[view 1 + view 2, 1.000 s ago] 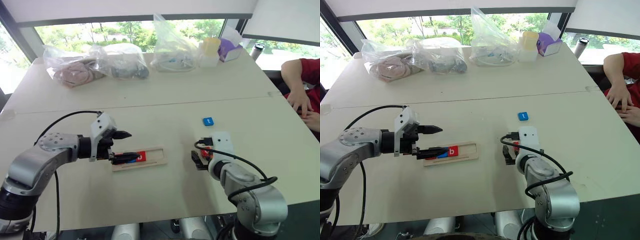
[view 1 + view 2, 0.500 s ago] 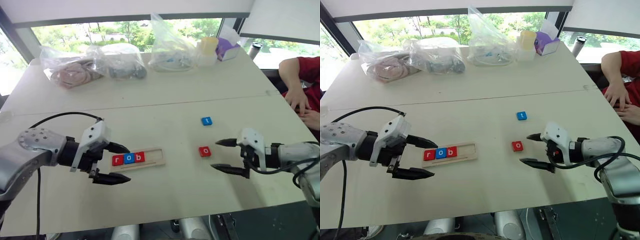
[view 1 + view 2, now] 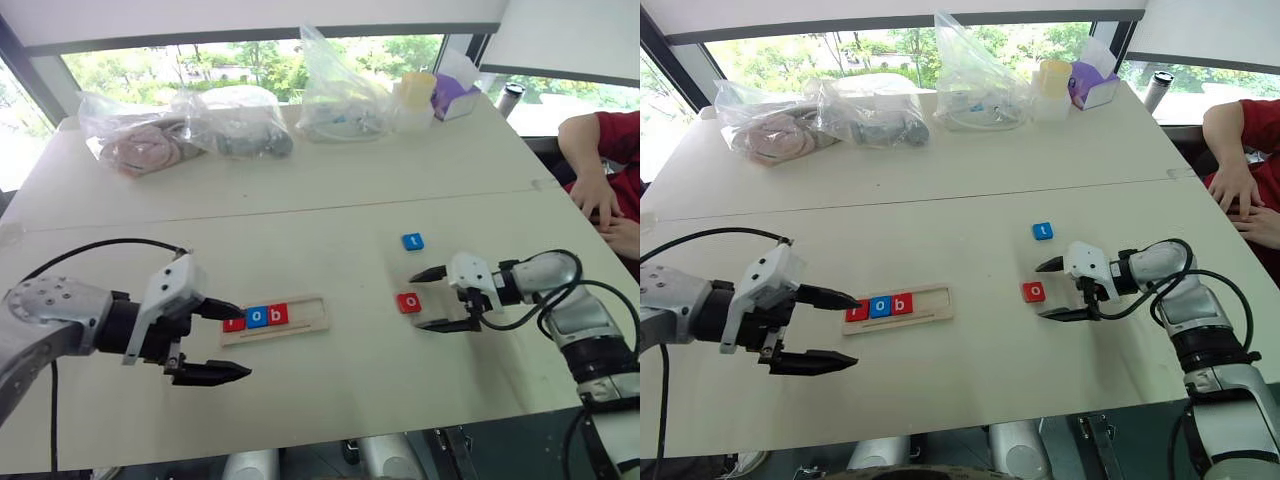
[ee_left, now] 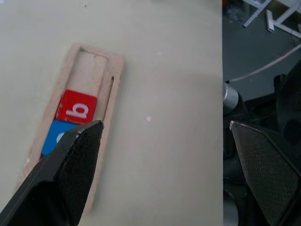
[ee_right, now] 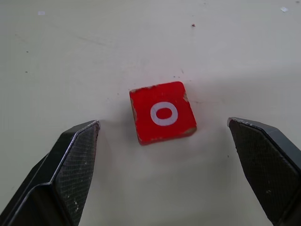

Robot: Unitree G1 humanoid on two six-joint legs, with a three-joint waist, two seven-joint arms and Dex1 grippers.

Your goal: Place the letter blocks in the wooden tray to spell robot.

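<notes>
tiles r, o, b sat in wooden tray (image 3: 898, 305), two slots free at its right end. left gripper (image 3: 812, 330) had drawn back from tray since a second earlier, fingers spread wide, empty, upper finger over the r. right gripper (image 3: 1057, 290), folded near its own arm a second earlier, had swung out level beside red o tile (image 3: 1034, 292), fingers wide apart, flanking it without touching. we judged fourth letter next. blue t tile (image 3: 1042, 231) lay just beyond, apart.
</notes>
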